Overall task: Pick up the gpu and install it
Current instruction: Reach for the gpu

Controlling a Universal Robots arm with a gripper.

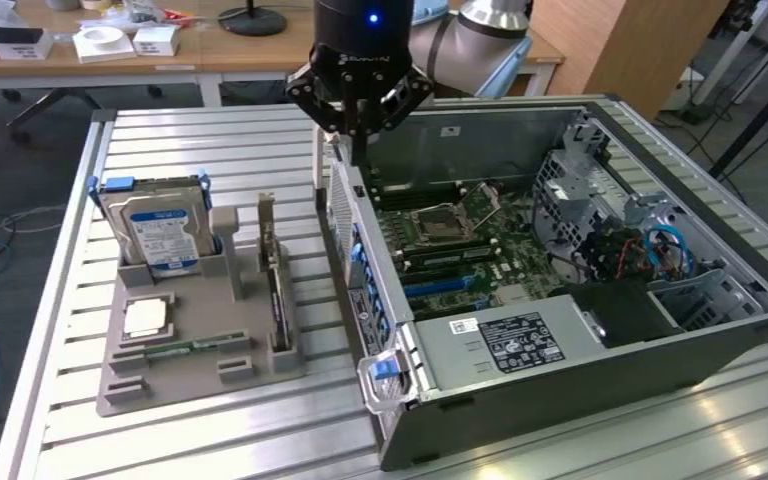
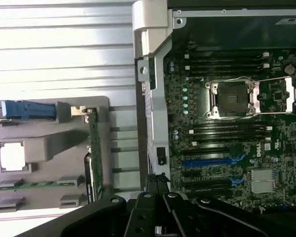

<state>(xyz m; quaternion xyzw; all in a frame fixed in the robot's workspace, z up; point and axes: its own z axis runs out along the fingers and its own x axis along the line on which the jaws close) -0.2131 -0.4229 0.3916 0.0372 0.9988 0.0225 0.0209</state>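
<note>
Hovering over the case wall point(image 1: 340, 215), our gripper point(image 1: 357, 140) is closed and empty. We see the gpu point(image 1: 275, 280) standing on edge below it, on the tray point(image 1: 184, 385) side, lengthwise along that wall.

Even, cool light from overhead fills the exterior view. The ribbed metal table point(image 1: 197, 140) glares pale at the lower right of the frame, and the computer case point(image 1: 704, 340) throws only a faint shadow. A blue lamp point(image 1: 373, 17) glows at top centre. In the wrist view the table washes out nearly white, the motherboard point(image 2: 227, 148) sits dim, and the black gripper point(image 2: 155, 185) reads as a flat dark mass.
</note>
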